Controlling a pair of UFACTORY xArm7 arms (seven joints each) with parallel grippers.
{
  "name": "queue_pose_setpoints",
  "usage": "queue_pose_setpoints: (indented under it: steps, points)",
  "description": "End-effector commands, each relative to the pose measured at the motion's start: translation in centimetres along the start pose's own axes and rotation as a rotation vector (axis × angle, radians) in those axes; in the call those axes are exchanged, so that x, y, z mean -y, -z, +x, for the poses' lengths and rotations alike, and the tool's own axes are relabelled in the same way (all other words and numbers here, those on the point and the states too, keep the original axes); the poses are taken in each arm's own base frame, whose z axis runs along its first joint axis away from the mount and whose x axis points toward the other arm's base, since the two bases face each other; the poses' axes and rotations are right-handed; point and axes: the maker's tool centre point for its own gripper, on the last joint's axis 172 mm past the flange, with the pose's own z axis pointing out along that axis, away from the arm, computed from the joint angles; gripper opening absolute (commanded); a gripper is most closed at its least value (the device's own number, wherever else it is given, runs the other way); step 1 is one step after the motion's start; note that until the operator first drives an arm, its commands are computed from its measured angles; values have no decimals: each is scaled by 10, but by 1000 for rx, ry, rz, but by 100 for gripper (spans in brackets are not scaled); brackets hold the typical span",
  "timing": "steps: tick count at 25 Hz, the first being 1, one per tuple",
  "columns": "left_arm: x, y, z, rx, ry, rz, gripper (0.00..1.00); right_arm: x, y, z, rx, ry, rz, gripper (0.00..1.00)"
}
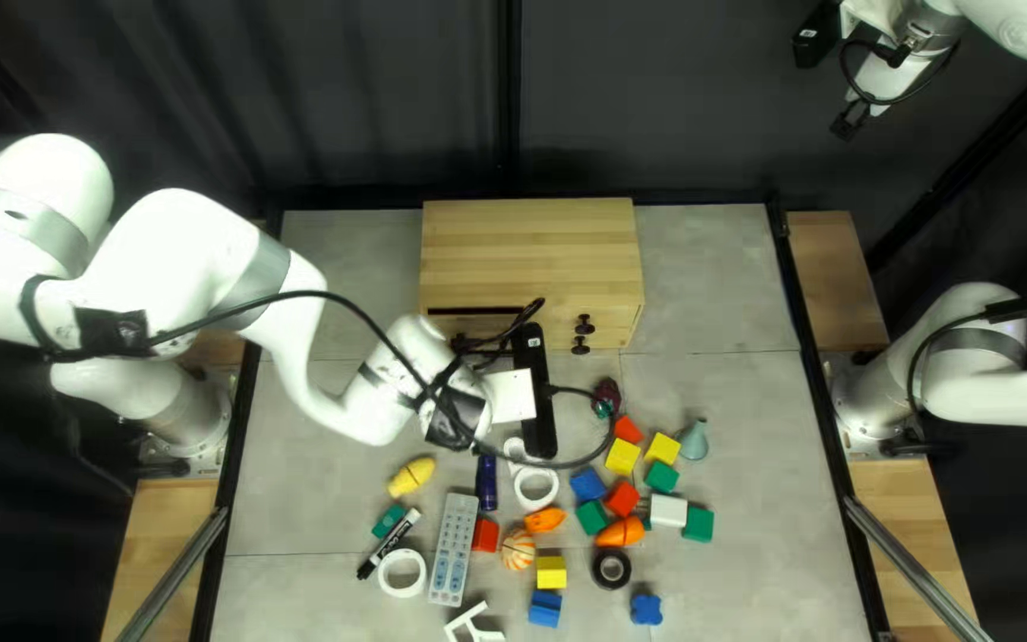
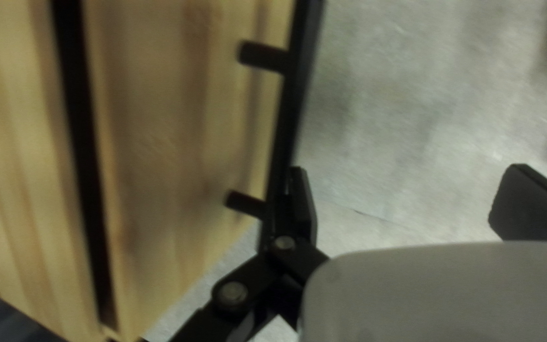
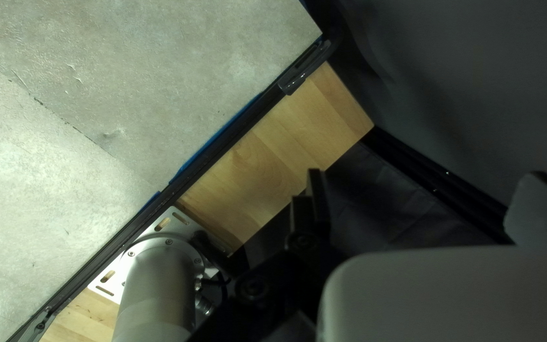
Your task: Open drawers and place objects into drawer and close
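The wooden drawer cabinet [image 1: 531, 244] stands at the table's far edge, its front partly covered by my left gripper [image 1: 499, 335]. In the left wrist view a dark gap separates the drawer front [image 2: 159, 139] from the rest of the cabinet [image 2: 14, 126], so this drawer stands slightly out. A black bar handle [image 2: 298, 82] runs along it on two posts. One finger of my left gripper [image 2: 406, 196] is beside the bar's outer side; the other stands far off over the table, nothing held. My right gripper [image 1: 854, 117] hangs raised over the table's right side; in its wrist view the gripper [image 3: 419, 196] is open and empty.
Two dark knobs [image 1: 583, 325] protrude from the cabinet front's right part. Nearer lie several coloured blocks, a grey remote [image 1: 453, 549], a marker [image 1: 389, 543], white rings, black tape [image 1: 611, 568] and toy foods. The right arm's base [image 3: 159, 285] stands beside the table's black edge rail.
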Motion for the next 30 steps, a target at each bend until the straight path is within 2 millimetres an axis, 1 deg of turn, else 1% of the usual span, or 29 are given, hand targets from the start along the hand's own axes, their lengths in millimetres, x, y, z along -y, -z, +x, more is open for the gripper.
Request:
queue_pose_setpoints:
  steps: [1,4,8,18,23,28,30]
  points:
    - [10,15,8,-4,4,7,100,0,0,0,0,0,0,100]
    - [14,16,12,-4,8,8,100,0,0,0,0,0,0,100]
    - [15,1,18,-4,23,-2,100,0,0,0,0,0,0,100]
    - [16,-19,28,-5,40,-6,100,0,0,0,0,0,0,100]
    - [16,-31,29,0,45,-11,100,0,0,0,0,0,0,100]
    - [16,-31,24,7,52,-15,100,0,0,0,0,0,0,100]
    - [12,-28,21,8,53,-17,100,0,0,0,0,0,0,100]
